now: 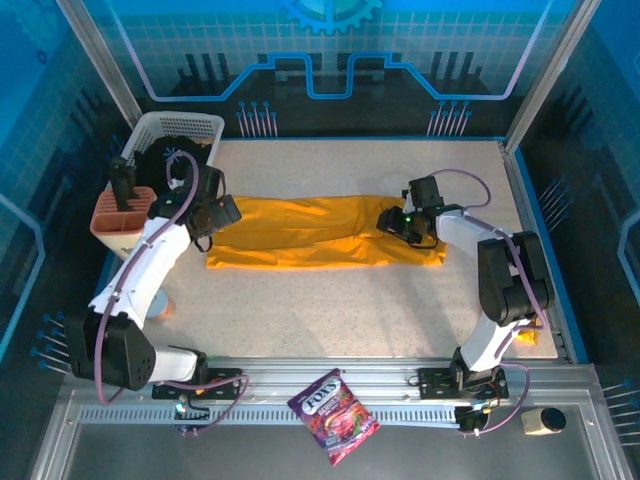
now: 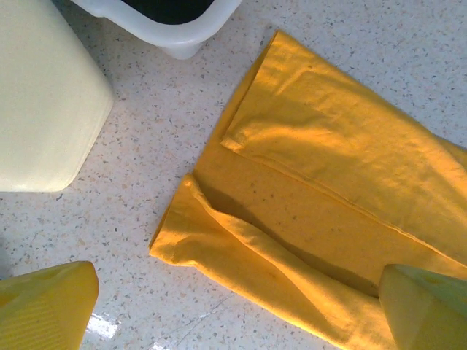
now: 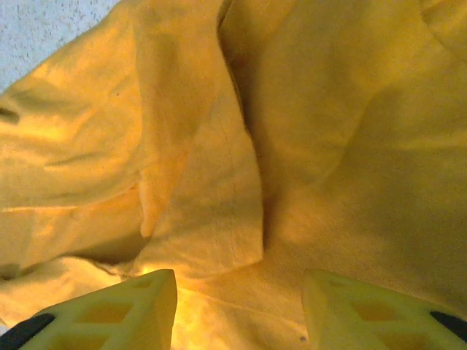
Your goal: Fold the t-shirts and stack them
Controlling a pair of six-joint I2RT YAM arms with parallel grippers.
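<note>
Currently: shirt (image 1: 320, 235) is plain golden-yellow, thin and soft. It is folded lengthwise into one long band with layered edges and shallow creases. It lies flat on the speckled table (image 1: 330, 310), running from under the left gripper (image 1: 215, 215) to just past the right gripper (image 1: 395, 222).

Left arm (image 1: 140, 270): rises from its base, bends at the elbow, and puts the wrist over the band's left end. In the wrist view the left gripper (image 2: 237, 277) has its jaws spread wide and holds nothing. Its fingers (image 2: 51, 306) sit at the two lower corners, one over bare table, the other over shirt (image 2: 328, 160). The band's end, with a flap folded over it, lies just ahead. Basket (image 1: 180, 135) is beyond the gripper to its left, and its corner (image 2: 182, 36) shows far ahead. Pot (image 1: 120, 225) stands just left of the gripper.

Right arm (image 1: 500, 270): elbow high, forearm reaching left, wrist low over the band's right part. Right gripper (image 3: 237, 281) has its jaws partly apart, with no cloth pinched. Rumpled shirt (image 3: 219, 146) lies ahead of and between its fingers (image 3: 117, 310). Contact with the cloth: cannot tell.

Count:
- shirt 1
- arms 2
- grippers 2
- basket 1
- pot 1
- sweet bag (image 1: 335, 415) 1, on the near rail, well behind both grippers
</note>
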